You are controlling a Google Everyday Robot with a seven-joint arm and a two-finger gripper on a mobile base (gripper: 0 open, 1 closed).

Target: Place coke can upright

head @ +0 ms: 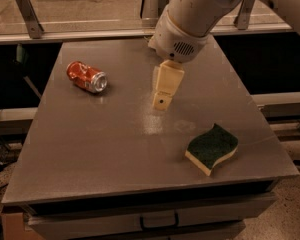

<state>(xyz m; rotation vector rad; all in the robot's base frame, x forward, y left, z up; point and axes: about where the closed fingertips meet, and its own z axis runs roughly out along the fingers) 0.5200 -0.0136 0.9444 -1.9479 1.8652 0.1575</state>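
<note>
The coke can (86, 77) lies on its side on the grey table (115, 149), at the far left. It is red-orange, and its silver end faces the front right. My gripper (162, 91) hangs from the white arm (190, 19) over the middle of the table. It points down, holds nothing, and is about a can's length to the right of the can.
A green and yellow sponge (211, 148) lies on the table at the front right. A rail with metal brackets (27, 14) runs behind the table's far edge. Dark gaps lie on both sides of the table.
</note>
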